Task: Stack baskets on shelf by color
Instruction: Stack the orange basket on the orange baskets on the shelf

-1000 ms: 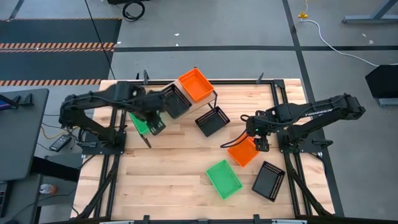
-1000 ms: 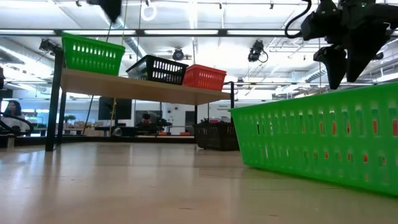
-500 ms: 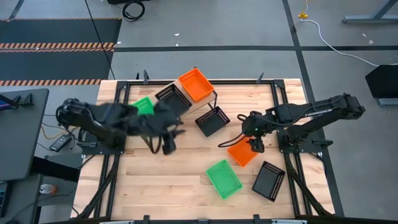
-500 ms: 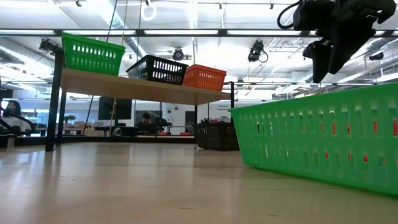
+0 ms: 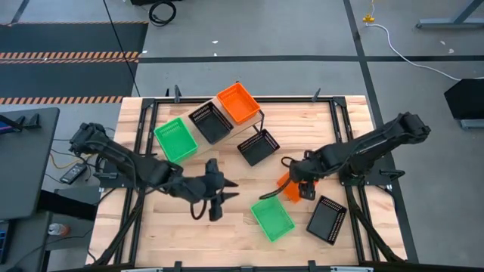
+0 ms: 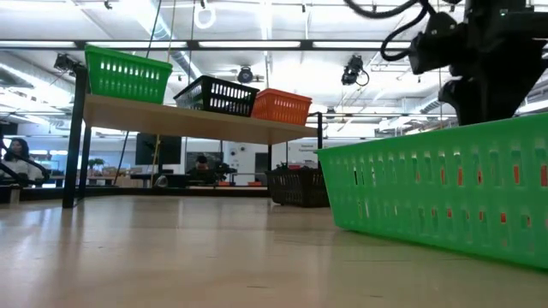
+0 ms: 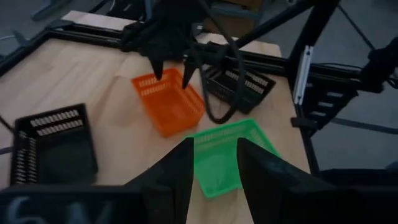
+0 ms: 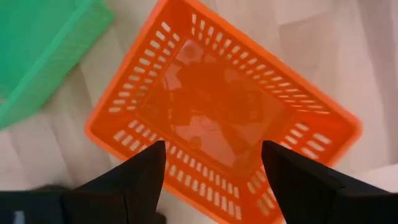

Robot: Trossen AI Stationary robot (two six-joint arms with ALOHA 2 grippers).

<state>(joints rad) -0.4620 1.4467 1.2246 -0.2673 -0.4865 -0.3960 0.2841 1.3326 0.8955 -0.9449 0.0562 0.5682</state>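
Note:
On the shelf [image 6: 197, 124] a green basket [image 5: 175, 140], a black basket [image 5: 210, 122] and an orange basket [image 5: 238, 103] stand side by side on their bottoms. On the table lie an orange basket [image 8: 224, 112], a green basket [image 7: 227, 155] and two black baskets [image 5: 258, 146] [image 5: 327, 219]. My right gripper [image 8: 214, 180] is open, points down and hovers over the orange table basket. My left gripper [image 7: 214, 168] is open, above the table's middle, pointing toward the green table basket; nothing is between its fingers.
The green table basket [image 6: 445, 192] lies close to the near edge, its corner [image 8: 43, 43] next to the orange one. A black metal frame [image 5: 333, 113] runs round the tabletop. Bare wood shows at the near left [image 5: 166, 234].
My left gripper has left the green basket on the shelf and swung toward the table's near edge and right, tipping up to point more level. My right gripper has gone down and toward the near left over the orange table basket. No basket has moved.

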